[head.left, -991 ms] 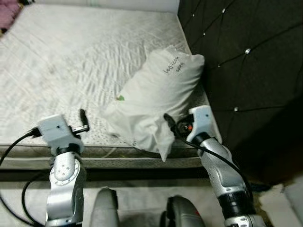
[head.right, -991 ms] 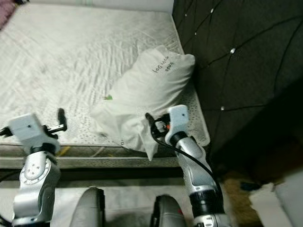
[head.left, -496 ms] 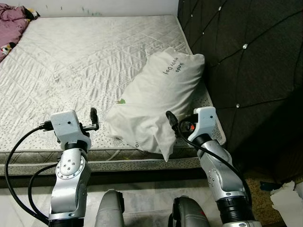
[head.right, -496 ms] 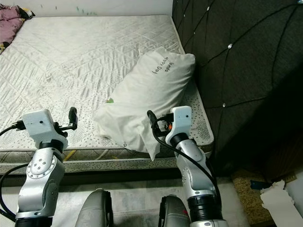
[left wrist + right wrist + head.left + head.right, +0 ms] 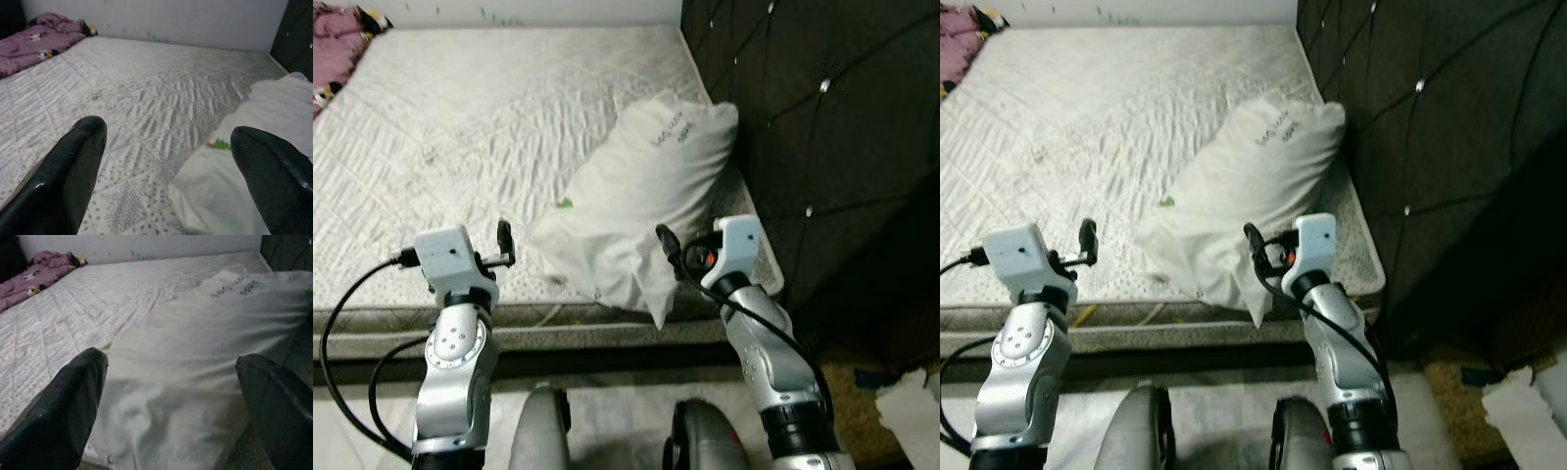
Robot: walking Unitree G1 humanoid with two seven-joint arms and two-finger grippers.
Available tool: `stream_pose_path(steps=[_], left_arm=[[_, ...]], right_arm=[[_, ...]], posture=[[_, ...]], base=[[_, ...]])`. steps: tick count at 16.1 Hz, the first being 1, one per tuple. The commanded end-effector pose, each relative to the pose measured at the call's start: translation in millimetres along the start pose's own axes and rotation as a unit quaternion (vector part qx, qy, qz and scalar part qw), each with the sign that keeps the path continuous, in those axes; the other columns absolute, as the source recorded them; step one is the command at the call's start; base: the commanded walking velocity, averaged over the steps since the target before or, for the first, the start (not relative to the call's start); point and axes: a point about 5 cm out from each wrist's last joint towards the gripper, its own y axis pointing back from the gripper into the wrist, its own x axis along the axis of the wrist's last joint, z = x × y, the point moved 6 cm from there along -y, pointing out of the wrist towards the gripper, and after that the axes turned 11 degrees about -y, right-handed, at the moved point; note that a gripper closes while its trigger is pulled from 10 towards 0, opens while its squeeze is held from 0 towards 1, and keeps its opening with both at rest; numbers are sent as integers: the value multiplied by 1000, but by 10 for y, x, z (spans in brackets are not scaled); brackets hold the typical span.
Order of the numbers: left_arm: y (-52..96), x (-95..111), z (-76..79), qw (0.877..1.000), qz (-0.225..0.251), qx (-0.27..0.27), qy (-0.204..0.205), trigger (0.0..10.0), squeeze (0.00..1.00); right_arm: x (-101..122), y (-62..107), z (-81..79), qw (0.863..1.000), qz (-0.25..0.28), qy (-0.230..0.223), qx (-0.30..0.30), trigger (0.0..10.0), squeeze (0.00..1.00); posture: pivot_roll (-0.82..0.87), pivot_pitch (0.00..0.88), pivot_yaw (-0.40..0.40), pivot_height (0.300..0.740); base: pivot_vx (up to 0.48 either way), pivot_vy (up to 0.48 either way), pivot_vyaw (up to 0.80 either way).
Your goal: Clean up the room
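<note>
A: Start at the right gripper [image 5: 166, 396]. What is it doing?

B: Its fingers [image 5: 58, 406] are spread wide with nothing between them, held just short of the pillow's [image 5: 646, 206] near corner, which hangs over the mattress [image 5: 460, 127] edge. I'd say it is lined up to take that corner.

A: And the left gripper [image 5: 166, 166]?

B: Also spread wide and empty, over the mattress edge just beside the pillow's other near corner. A soft, wide thing wants two grips, which would explain the pairing.

A: Where does the pillow lie?

B: Aslant at the mattress's right side, its far end against the dark headboard [image 5: 822, 117]. Probably it needs squaring up there.

A: Anything farther off?

B: A purple cloth [image 5: 34, 41] at the far left corner, well apart.
</note>
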Motion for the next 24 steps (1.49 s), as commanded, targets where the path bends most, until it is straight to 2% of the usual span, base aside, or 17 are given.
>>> stream_pose_path(steps=[1, 2, 5, 9, 18, 24], left_arm=[[-6, -64, -12, 1000, -14, 4, -3, 10000, 0], [-11, -62, -12, 1000, -14, 5, -3, 10000, 0], [-17, 6, -17, 1000, 4, 2, -7, 10000, 0], [-1, -19, -61, 1000, 1, 10, -6, 10000, 0], [-9, -20, -21, 1000, 3, -2, -5, 10000, 0], [-1, -7, -5, 1000, 7, -7, -5, 10000, 0]], right_arm=[[37, -5, -32, 1000, 5, -3, 6, 10000, 0], [39, -7, -30, 1000, 5, -3, 6, 10000, 0], [36, -16, -25, 1000, 3, -4, 7, 10000, 0], [34, -18, -39, 1000, 1, 2, 13, 10000, 0], [38, -29, -39, 1000, 0, 9, 17, 10000, 0], [67, -56, -30, 1000, 4, 20, 17, 10000, 0]], posture=[[25, 111, 40, 595], [25, 112, 39, 580], [25, 113, 37, 575], [29, 107, 26, 575], [34, 95, 23, 575], [38, 100, 21, 575]], base=[[0, 0, 0], [0, 0, 0], [0, 0, 0], [311, 0, 0], [290, 0, 0], [480, 0, 0]])
